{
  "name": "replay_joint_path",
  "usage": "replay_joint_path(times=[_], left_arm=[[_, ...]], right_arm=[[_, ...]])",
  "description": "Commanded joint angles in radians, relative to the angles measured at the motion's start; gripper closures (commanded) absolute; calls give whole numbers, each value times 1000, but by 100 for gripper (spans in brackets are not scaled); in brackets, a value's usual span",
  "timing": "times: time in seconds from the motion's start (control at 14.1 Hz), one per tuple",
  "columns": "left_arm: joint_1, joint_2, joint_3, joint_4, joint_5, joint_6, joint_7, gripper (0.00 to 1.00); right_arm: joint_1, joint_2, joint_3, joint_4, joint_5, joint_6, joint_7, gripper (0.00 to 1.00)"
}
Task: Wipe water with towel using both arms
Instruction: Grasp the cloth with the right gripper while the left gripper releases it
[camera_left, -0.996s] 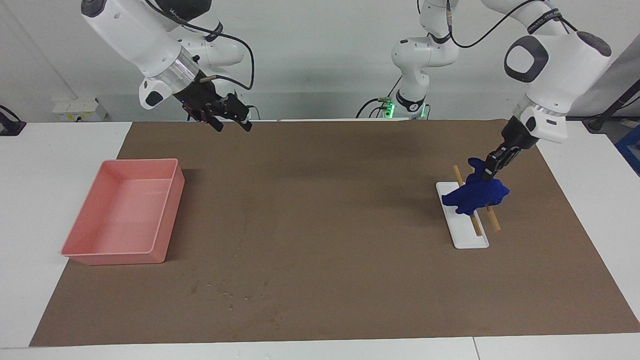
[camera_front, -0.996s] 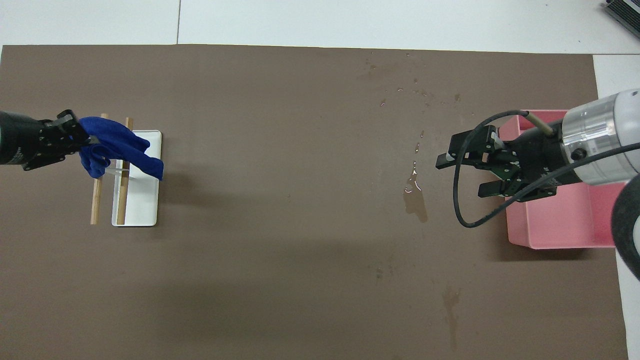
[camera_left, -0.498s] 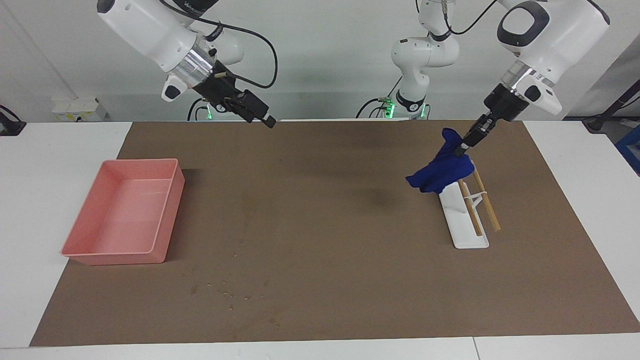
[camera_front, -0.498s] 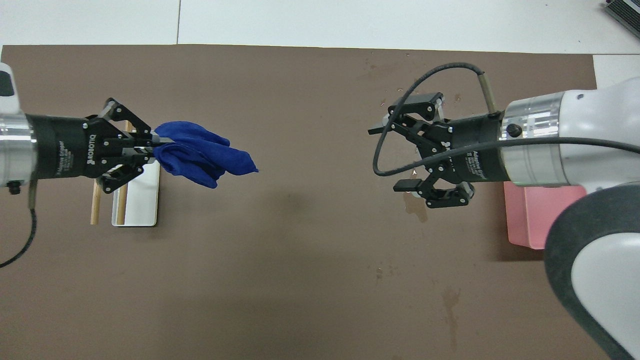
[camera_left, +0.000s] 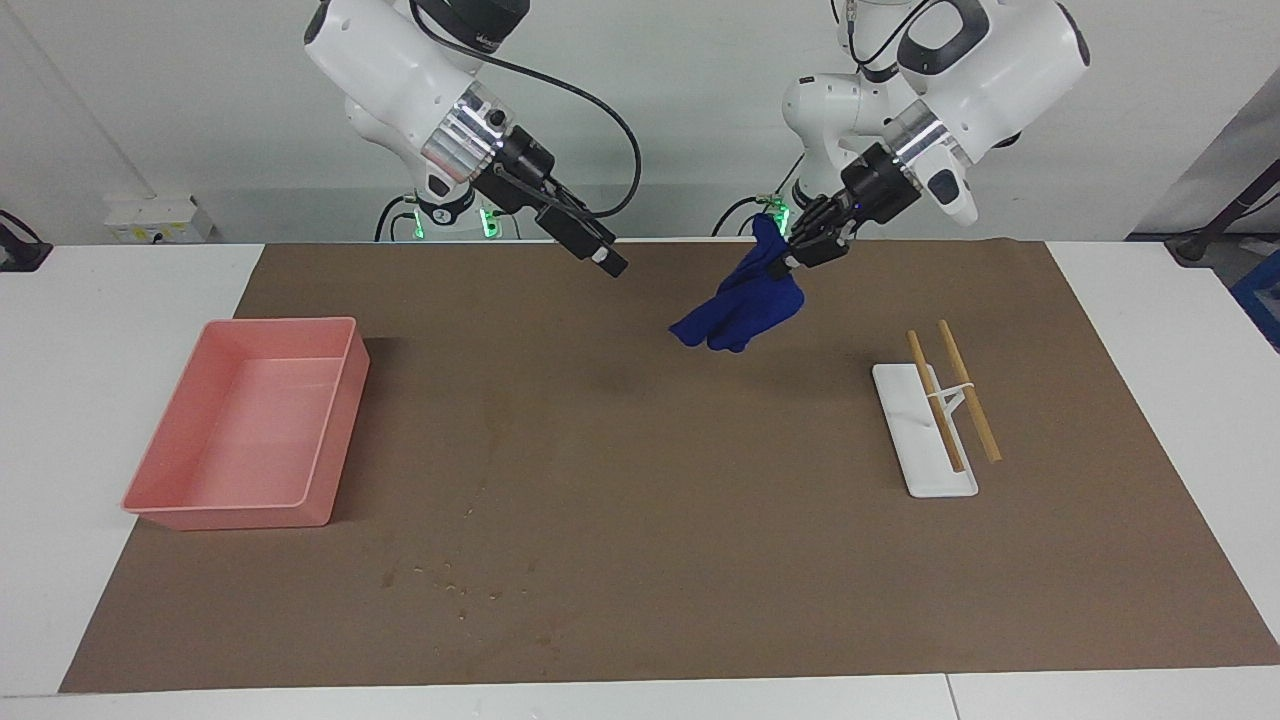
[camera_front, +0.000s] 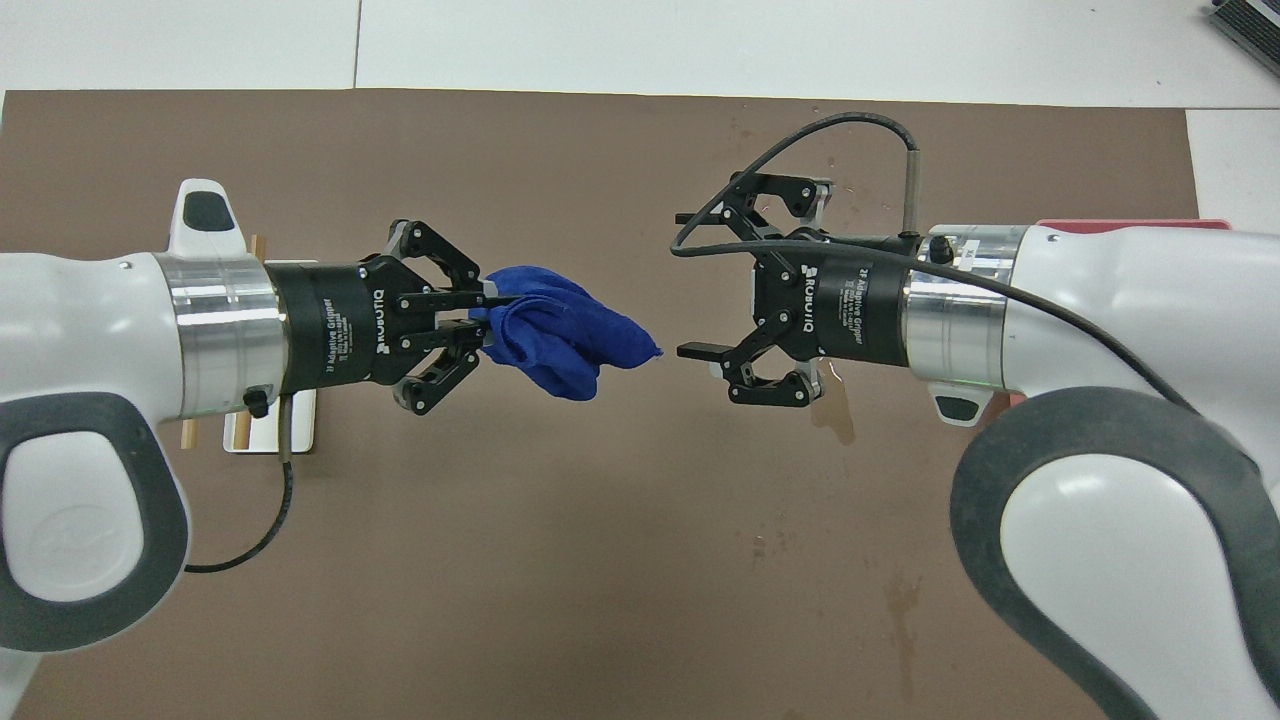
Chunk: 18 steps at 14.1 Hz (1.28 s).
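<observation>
Since the earlier frame, the towel (camera_left: 740, 305) has been carried off the white rack (camera_left: 925, 430) to mid-mat, pinched in the left gripper (camera_front: 482, 322); the right gripper (camera_front: 700, 285), fingers spread, has been brought facing it, apart

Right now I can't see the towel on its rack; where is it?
The towel hangs from the shut left gripper, in the air above the brown mat, facing the open right gripper.
</observation>
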Motion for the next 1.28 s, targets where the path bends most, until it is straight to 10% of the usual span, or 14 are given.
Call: replay_joint_path(times=[0.0, 0.85, 0.92, 1.07, 1.21], left_arm=[[-81, -25, 12, -34, -28, 176, -56, 100], [-230, -74, -5, -24, -63, 295, -293, 100], [-230, -77, -5, -24, -63, 296, -296, 100], [-227, -79, -5, -24, -63, 295, -296, 100], [-228, -79, -5, -23, -63, 301, -296, 100]], right_arm=[[10, -15, 2, -63, 47, 19, 6, 0], [60, 1, 3, -84, 47, 98, -96, 0], [61, 1, 5, -86, 47, 98, -108, 14], [60, 1, 5, -84, 47, 95, -129, 83], [60, 1, 3, -83, 45, 83, -142, 100]])
